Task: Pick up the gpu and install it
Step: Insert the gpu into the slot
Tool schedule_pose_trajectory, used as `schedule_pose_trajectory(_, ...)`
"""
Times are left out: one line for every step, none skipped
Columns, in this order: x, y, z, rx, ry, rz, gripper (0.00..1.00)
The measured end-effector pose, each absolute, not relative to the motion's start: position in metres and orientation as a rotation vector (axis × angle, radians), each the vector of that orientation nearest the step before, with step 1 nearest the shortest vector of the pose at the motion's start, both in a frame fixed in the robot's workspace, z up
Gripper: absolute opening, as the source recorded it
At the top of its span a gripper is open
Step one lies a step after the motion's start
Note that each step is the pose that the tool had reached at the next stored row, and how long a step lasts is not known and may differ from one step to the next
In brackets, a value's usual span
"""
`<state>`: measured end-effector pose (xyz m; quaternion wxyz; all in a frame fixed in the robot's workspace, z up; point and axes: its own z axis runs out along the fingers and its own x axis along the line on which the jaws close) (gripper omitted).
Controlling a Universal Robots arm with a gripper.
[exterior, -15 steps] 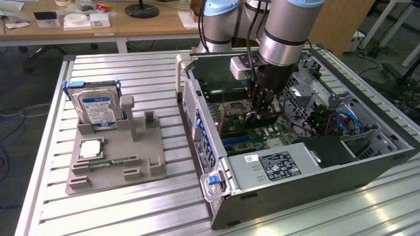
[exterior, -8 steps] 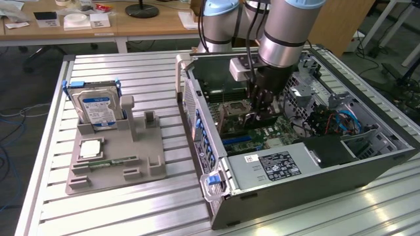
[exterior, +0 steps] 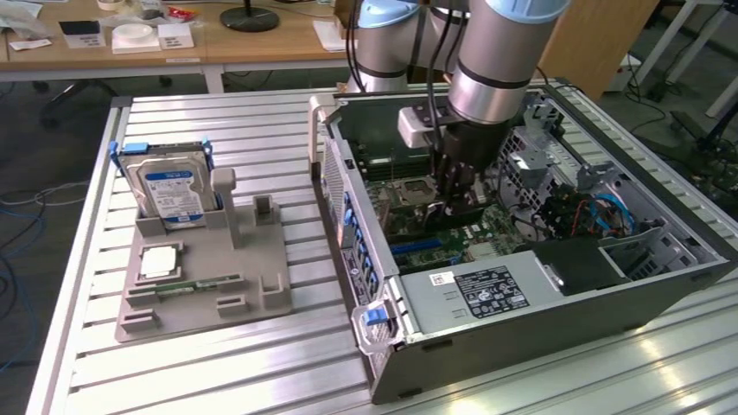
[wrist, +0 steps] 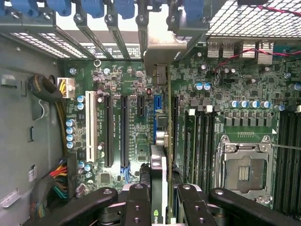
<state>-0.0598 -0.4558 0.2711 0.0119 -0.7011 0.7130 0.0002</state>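
Arm (exterior: 490,60) vertical, pincer (wrist: 160,207) clamped, pointing down.

Open-topped computer case (exterior: 542,285) entered from above, arm (exterior: 490,78) filling the centre. Crowded on the exterior view's right by drive cage (exterior: 554,160) and cables (exterior: 594,216); near side blocked by power supply (exterior: 485,290). Motherboard slots (wrist: 115,127) beside held gpu (wrist: 160,155) unobstructed.

An open computer case (exterior: 554,285) lies on a ribbed metal surface (exterior: 207,363), its motherboard (wrist: 131,117) exposed with an empty processor socket (wrist: 244,169) and a bundle of coloured power cables (wrist: 59,176). Toward the exterior view's left, a grey parts holder (exterior: 202,277) carries an upright silver hard drive with a blue-and-white label (exterior: 171,190), a processor chip (exterior: 159,261) and a slim green memory stick (exterior: 190,285). Wooden desks (exterior: 254,43) stand behind.
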Motion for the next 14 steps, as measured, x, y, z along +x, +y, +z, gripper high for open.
schedule_pose_trajectory(-0.0601, -0.4561, 0.271, -2.186, 2.223, 0.001, 0.27)
schedule_pose_trajectory(-0.0604, -0.4567, 0.2708, -2.187, 2.222, 0.001, 0.27)
schedule_pose_trajectory(-0.0608, -0.4573, 0.2705, -2.187, 2.222, 0.001, 0.27)
schedule_pose_trajectory(-0.0614, -0.4576, 0.2702, -2.187, 2.222, 0.001, 0.27)
schedule_pose_trajectory(-0.062, -0.4578, 0.2698, -2.187, 2.221, 0.001, 0.27)
schedule_pose_trajectory(-0.0627, -0.4578, 0.2695, -2.188, 2.221, 0.001, 0.27)
schedule_pose_trajectory(-0.0635, -0.4578, 0.2692, -2.188, 2.221, 0.0, 0.27)
schedule_pose_trajectory(-0.0643, -0.4579, 0.2687, -2.187, 2.221, 0.0, 0.27)
schedule_pose_trajectory(-0.065, -0.4578, 0.2681, -2.187, 2.221, 0.0, 0.27)
schedule_pose_trajectory(-0.0657, -0.4578, 0.2674, -2.187, 2.221, 0.0, 0.27)
schedule_pose_trajectory(-0.0662, -0.4578, 0.2665, -2.187, 2.221, 0.0, 0.27)
schedule_pose_trajectory(-0.0664, -0.4578, 0.2656, -2.188, 2.22, 0.0, 0.27)
schedule_pose_trajectory(-0.0667, -0.4578, 0.2644, -2.188, 2.22, 0.0, 0.27)
schedule_pose_trajectory(-0.067, -0.4578, 0.2633, -2.188, 2.22, 0.0, 0.27)
